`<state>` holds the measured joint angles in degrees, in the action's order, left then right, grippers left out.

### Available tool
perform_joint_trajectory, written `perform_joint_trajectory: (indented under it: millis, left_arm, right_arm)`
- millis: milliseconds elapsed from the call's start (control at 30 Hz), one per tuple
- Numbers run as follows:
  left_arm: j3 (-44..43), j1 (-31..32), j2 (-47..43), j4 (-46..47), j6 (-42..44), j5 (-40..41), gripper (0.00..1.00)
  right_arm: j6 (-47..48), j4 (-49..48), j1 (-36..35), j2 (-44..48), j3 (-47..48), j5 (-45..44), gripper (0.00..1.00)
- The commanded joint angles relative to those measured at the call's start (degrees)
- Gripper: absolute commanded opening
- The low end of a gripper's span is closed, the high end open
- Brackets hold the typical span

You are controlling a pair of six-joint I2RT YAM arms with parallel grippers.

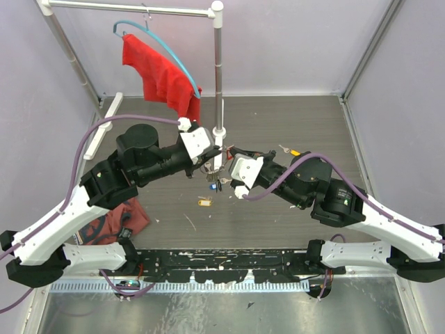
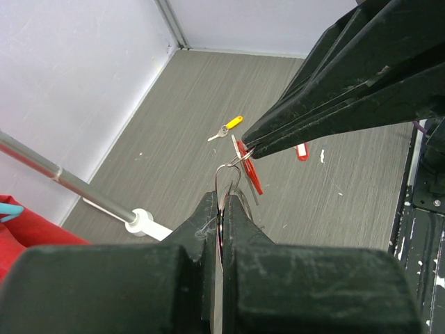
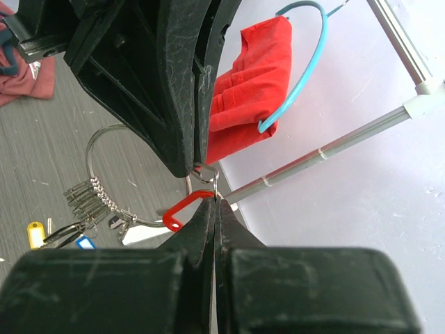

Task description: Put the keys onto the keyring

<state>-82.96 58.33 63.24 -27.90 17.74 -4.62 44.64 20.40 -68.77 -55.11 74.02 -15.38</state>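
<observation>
above the counter (image 2: 195, 90), the left claw (image 2: 222, 203) is pinched tight on the keyring (image 3: 88, 156) and the right claw (image 2: 248, 148) is clamped on a red-tagged key (image 2: 252, 177), tips almost meeting, so this looks like the threading step. next, the key's hole likely needs easing onto the wire's open end (another red key (image 2: 301, 151) lies on the counter). that end and the hole are hidden by the claw tips, so i cannot tell if the key is on.

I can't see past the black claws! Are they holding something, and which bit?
Both are. The left gripper pinches the keyring by its wire; the right gripper pinches the red-tagged key near its top end.
</observation>
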Motion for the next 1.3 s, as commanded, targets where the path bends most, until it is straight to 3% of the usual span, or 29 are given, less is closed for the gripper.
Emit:
perform_joint_trajectory:
  millis: [0,1267]
  left_arm:
    - [-2.38,0.61,0.28,-0.75,1.09,-0.74,0.00]
    - [-1.57,2.22,-0.87,-4.93,6.31,-8.28,0.00]
  right_arm:
    - [-0.81,-3.62,0.22,0.67,0.69,-0.45,0.01]
    - [-2.81,1.35,0.23,0.93,2.01,0.53,0.01]
